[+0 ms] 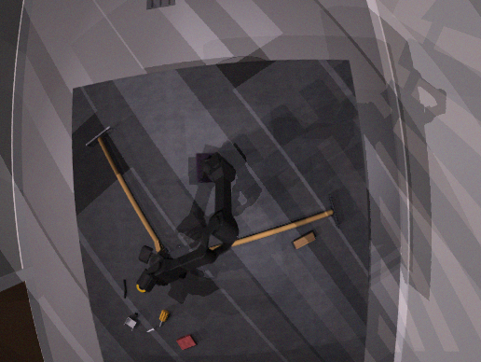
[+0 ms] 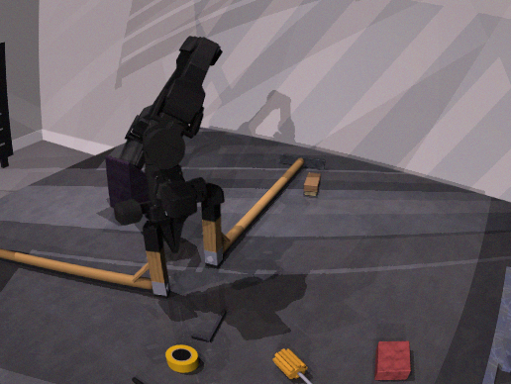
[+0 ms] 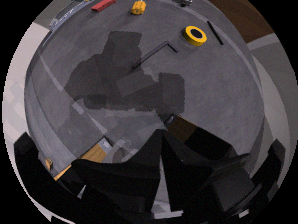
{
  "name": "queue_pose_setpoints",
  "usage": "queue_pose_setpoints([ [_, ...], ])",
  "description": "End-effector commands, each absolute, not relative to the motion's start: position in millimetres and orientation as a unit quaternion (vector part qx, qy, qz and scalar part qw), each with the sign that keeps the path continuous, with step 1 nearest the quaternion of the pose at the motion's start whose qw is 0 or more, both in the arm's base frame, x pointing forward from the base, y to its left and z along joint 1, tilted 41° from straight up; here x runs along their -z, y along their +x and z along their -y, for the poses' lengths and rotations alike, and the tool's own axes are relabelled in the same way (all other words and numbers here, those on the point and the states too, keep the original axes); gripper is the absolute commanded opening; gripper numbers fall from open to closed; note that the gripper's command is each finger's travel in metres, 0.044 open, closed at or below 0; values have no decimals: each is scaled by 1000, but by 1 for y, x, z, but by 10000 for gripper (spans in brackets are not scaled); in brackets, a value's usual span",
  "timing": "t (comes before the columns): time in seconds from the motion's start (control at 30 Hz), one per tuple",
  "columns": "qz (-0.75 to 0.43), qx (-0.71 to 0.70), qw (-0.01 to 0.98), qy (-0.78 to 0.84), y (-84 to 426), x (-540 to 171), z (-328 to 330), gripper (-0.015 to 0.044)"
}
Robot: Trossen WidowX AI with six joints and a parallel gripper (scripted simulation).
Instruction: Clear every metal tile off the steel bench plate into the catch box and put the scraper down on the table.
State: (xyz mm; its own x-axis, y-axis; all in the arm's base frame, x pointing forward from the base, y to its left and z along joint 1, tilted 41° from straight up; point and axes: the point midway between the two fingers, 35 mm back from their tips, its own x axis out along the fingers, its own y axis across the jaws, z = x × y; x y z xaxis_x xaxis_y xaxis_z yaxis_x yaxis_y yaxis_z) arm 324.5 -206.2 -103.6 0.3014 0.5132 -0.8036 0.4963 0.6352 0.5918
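My gripper is shut and empty, pointing down between the upright grips of two T-shaped scrapers; its tips are hidden in the top view. One scraper runs to the upper left in the top view; its wood-and-black grip also shows in the wrist view, right of the fingers. The other scraper runs right; its grip shows left of the fingers in the wrist view. I cannot tell which is longer. A bluish metallic surface is cut off at the edge. No tiles or catch box can be made out.
A wooden block lies near the right scraper's head. Yellow tape, a bent black key, a yellow bundle and a red block lie in front. A dark purple box stands by the arm.
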Motion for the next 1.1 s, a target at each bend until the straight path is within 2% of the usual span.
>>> queue_pose_setpoints([
  [0.0, -594, -3, 681, 428, 321, 111, 214, 0],
  [1.07, -594, 0, 682, 426, 313, 143, 256, 0],
])
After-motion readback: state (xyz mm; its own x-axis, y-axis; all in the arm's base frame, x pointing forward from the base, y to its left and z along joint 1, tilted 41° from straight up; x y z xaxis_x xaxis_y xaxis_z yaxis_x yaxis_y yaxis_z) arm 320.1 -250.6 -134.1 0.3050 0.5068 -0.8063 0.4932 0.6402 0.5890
